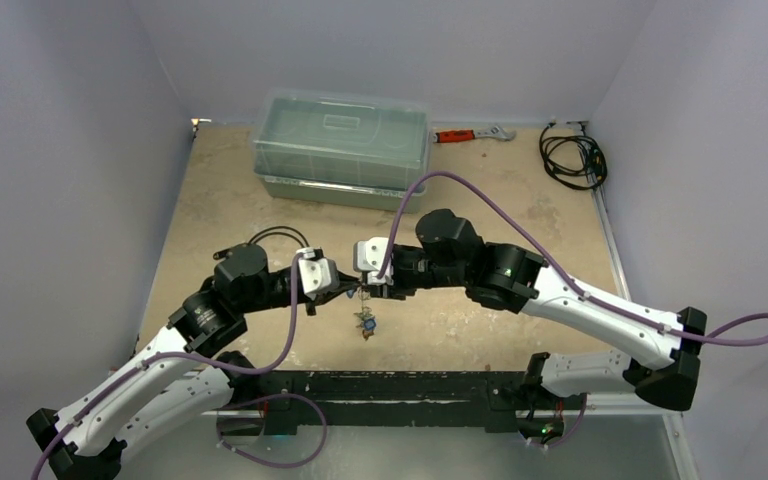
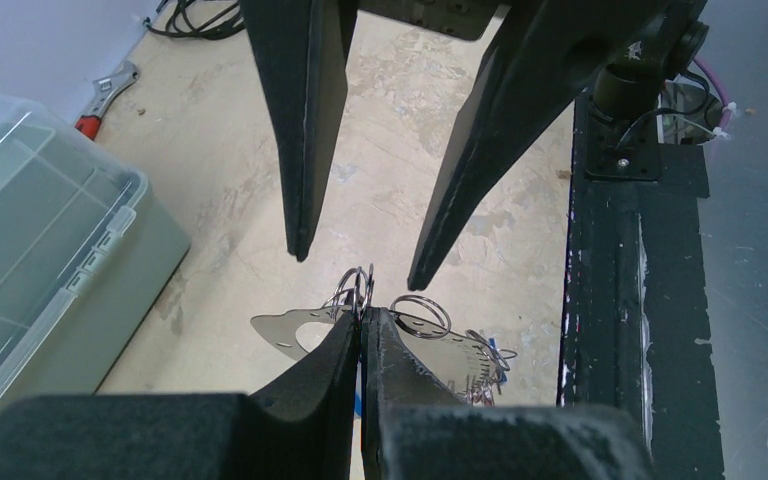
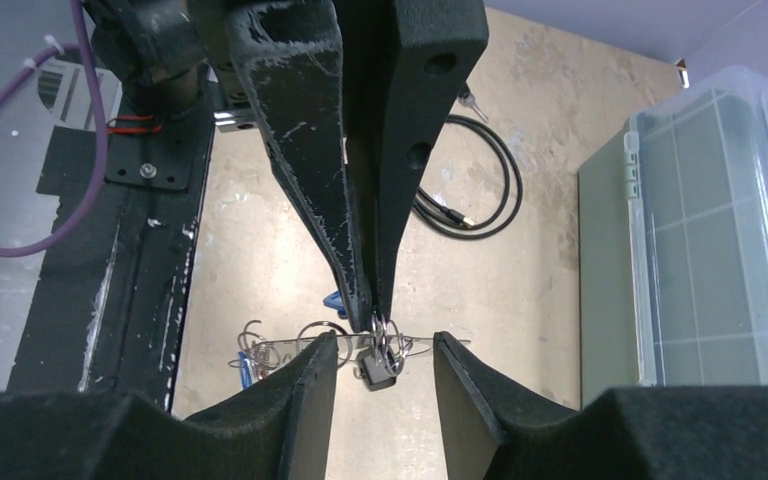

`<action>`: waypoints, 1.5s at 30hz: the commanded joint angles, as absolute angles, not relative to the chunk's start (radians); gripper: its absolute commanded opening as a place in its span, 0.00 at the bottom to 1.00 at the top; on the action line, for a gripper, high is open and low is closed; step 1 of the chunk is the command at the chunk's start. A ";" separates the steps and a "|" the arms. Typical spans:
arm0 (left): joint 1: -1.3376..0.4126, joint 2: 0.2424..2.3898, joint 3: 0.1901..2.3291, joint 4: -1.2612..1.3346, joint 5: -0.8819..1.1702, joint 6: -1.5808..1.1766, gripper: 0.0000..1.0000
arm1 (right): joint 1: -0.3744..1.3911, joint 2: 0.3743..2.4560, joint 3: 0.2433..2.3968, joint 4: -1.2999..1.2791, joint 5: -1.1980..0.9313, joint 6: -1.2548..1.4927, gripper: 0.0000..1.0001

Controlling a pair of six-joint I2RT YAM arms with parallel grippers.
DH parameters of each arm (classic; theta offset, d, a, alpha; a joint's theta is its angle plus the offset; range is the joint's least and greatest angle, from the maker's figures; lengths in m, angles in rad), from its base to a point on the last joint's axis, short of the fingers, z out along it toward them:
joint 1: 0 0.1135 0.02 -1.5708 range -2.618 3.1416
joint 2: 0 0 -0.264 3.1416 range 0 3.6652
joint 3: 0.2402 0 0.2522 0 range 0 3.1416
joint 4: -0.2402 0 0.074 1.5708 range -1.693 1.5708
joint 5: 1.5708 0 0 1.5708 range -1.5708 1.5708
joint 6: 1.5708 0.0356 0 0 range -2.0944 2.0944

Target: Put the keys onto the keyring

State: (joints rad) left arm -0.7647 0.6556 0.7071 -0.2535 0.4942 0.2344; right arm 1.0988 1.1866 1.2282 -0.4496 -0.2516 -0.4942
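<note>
Silver-grey, flat and pinched midair over the front of the table (image 1: 250,210) by the clenched left gripper (image 2: 360,330), presumably to steady the keyring (image 2: 285,330), with keys (image 1: 365,322) dangling beneath, for the partly open, empty right gripper (image 3: 382,345) straddling it.

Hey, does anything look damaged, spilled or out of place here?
Nothing spilled or broken. The table top is blotchy and worn, and the black base rail has chipped paint. The left tool grips the keyring normally.
</note>
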 commanded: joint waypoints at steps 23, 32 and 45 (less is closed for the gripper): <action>-0.759 0.583 0.686 -0.159 0.454 0.205 0.40 | 1.103 1.157 1.159 -0.340 -0.269 -0.535 0.00; -0.733 0.435 0.610 -0.017 0.575 0.192 0.57 | 1.103 0.962 0.928 0.060 -0.306 -0.428 0.00; -0.721 0.467 0.611 0.059 0.579 0.055 0.78 | 1.103 0.872 0.653 0.600 -0.272 -0.261 0.00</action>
